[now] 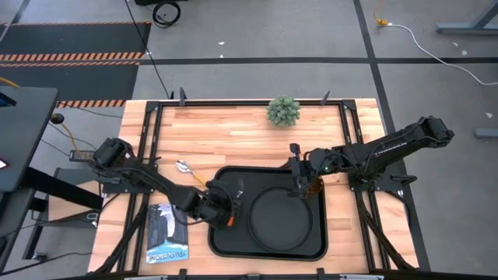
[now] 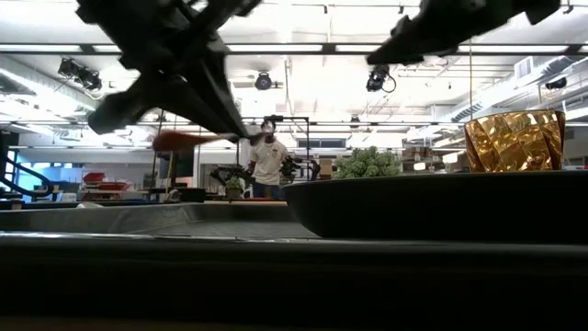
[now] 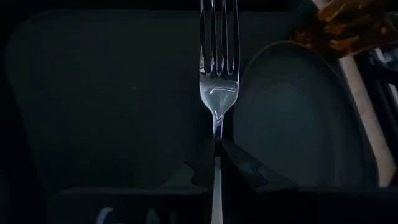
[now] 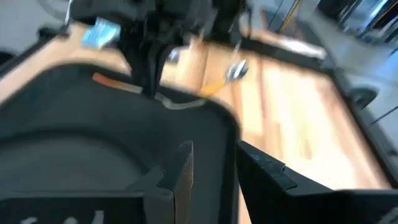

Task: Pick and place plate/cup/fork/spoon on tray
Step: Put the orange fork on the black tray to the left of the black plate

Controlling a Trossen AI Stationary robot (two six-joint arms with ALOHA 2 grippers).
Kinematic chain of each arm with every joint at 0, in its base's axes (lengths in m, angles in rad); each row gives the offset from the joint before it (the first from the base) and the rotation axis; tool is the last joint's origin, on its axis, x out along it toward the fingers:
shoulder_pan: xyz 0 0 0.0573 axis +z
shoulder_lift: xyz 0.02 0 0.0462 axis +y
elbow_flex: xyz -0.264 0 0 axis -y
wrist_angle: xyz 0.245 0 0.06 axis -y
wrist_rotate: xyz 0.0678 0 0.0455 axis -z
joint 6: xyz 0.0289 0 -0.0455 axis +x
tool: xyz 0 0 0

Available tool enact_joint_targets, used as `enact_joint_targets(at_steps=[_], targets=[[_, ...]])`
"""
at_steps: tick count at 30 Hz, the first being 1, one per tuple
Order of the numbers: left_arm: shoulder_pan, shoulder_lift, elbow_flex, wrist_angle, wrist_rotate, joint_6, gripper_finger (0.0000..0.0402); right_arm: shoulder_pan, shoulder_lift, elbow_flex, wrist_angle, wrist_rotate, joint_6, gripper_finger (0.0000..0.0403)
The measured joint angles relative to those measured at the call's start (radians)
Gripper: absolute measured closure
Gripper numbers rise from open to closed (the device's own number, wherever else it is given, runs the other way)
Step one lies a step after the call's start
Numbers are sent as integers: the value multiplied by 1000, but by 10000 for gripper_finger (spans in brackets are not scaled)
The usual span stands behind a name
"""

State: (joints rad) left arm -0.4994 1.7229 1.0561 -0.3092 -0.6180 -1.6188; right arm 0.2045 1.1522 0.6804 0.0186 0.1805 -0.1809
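Over tray (image 1: pixel 220 241) left side: left gripper (image 1: pixel 227 211) clamped on fork (image 3: pixel 219 68) — placing step.
Next: lower, then release fork beside plate (image 1: pixel 277 218).
Right gripper (image 1: pixel 302 185): spread empty near cup (image 1: pixel 314 187).

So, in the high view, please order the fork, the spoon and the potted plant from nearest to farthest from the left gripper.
1. The fork, clamped in the left gripper over the tray's left part.
2. The spoon, on the wood beyond the tray's left corner.
3. The potted plant, at the table's far edge.
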Motion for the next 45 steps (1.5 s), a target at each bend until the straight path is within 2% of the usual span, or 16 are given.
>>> enact_joint_targets(at_steps=[5,11,14,23,31,40,45], targets=[[-17,101,133,-42,-59,14,377,49,-20,0,-54,0,45,275],[-36,224,377,-313,-98,-1,377,97,-33,0,-25,0,40,275],[-38,280,440,-422,-64,-49,377,104,-35,0,-3,5,25,275],[-13,377,441,-457,37,-143,377,107,-33,0,1,8,24,275],[-7,398,442,-420,47,-143,377,107,-32,0,13,8,31,275],[15,422,442,-392,107,-143,376,113,-32,0,23,-18,47,275],[17,422,441,-392,98,-141,375,115,-32,0,23,-19,48,275]])
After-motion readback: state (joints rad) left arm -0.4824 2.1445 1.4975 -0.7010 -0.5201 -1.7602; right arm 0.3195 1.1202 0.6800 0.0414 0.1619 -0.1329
